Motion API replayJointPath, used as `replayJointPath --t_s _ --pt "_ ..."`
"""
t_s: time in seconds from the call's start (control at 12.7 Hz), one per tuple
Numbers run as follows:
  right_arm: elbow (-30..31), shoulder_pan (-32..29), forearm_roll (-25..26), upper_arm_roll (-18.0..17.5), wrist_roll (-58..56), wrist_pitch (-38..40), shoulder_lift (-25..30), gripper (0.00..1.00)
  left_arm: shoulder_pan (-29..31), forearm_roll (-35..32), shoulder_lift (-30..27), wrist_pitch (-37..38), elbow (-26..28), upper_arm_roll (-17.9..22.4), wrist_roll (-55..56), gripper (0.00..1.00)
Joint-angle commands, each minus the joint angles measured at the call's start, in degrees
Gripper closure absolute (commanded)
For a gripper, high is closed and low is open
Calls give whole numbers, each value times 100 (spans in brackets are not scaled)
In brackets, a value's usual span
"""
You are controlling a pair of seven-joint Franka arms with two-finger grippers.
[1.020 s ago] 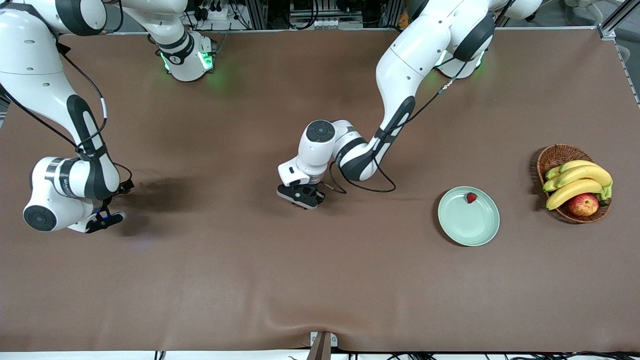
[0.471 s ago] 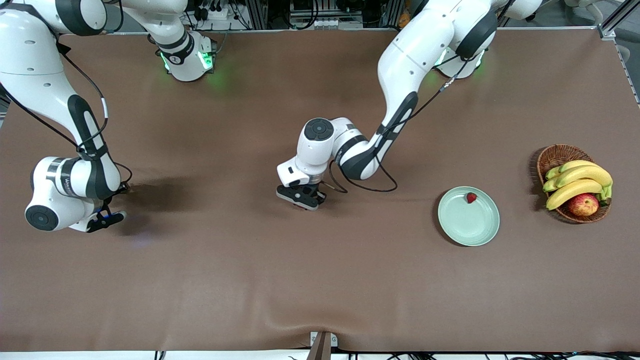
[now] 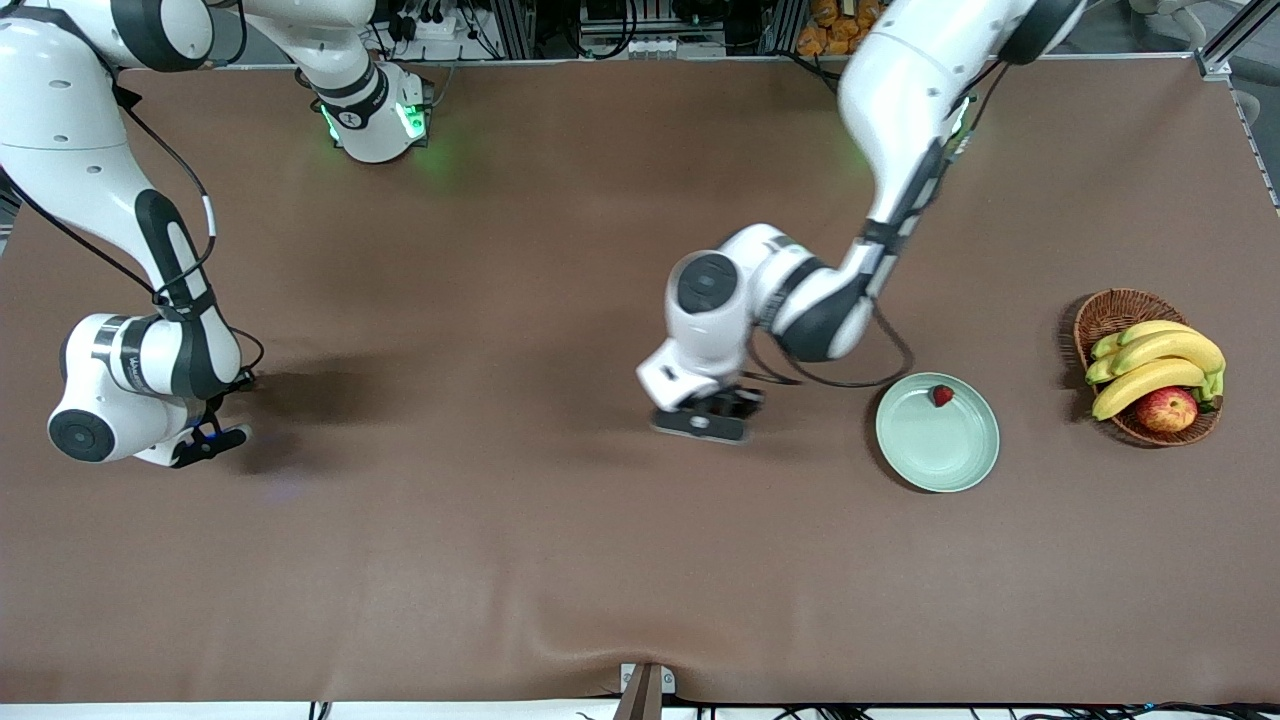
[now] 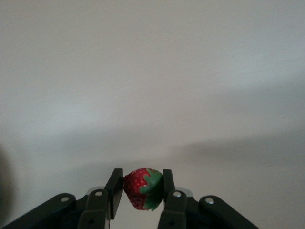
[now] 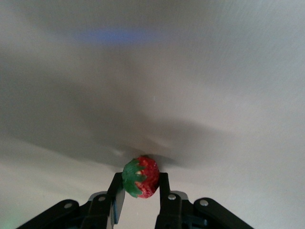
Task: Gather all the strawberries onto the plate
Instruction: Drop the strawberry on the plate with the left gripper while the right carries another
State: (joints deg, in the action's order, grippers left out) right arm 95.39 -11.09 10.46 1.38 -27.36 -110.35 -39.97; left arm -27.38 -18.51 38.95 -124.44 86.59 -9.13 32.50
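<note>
The pale mint-green plate [image 3: 937,440] lies toward the left arm's end of the table with one strawberry [image 3: 942,396] in it near its rim. My left gripper [image 3: 705,420] is over the bare table beside the plate, toward the middle, shut on a second strawberry [image 4: 142,187] that shows between its fingers in the left wrist view. My right gripper [image 3: 207,440] is low over the table at the right arm's end, shut on a third strawberry [image 5: 141,177] that shows in the right wrist view.
A brown wicker basket [image 3: 1112,313] with bananas [image 3: 1150,365] and a red-yellow apple [image 3: 1166,409] stands at the left arm's end, past the plate. The brown cloth is wrinkled at the table's front edge [image 3: 600,650].
My left gripper has moved with its strawberry toward the plate. The right arm has stayed almost still.
</note>
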Motion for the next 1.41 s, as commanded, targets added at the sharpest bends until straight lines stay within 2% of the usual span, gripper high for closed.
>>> replayJointPath --t_s 0.0,0.16,0.31,0.55,0.63,0.78,1.02,1.26,1.33 --pt "-616 193 -691 -93 12 144 77 95 889 -29 -730 -54 1227 -45 -811 100" --pt "-872 658 -1314 -94 369 443 208 97 1565 -82 -766 -54 1509 -28 -1454 100" --pt "-900 1184 -2018 -94 1063 540 367 97 2295 -310 -723 -63 1554 -54 -2165 100" --pt "-900 1976 -2888 -85 2030 541 438 97 2632 -311 -600 -133 1546 -54 -2652 98" --pt "-900 2283 -3283 -76 2312 532 386 96 2632 -311 -512 -151 1537 -54 -2652 87" --pt "-900 2820 -3646 -67 2865 471 237 96 2667 -311 -467 -151 1502 -54 -2652 3" --pt "-882 3400 -4138 -67 3123 15 -36 93 2615 -302 -677 -133 1484 -80 -2670 0" --pt "-882 3762 -4139 -67 3149 -451 -396 85 2527 -241 -898 -81 1344 -781 -2302 0" --pt "-873 3850 -4139 -67 3193 -548 -458 80 2501 -241 -881 -63 1239 -1027 -2179 0"
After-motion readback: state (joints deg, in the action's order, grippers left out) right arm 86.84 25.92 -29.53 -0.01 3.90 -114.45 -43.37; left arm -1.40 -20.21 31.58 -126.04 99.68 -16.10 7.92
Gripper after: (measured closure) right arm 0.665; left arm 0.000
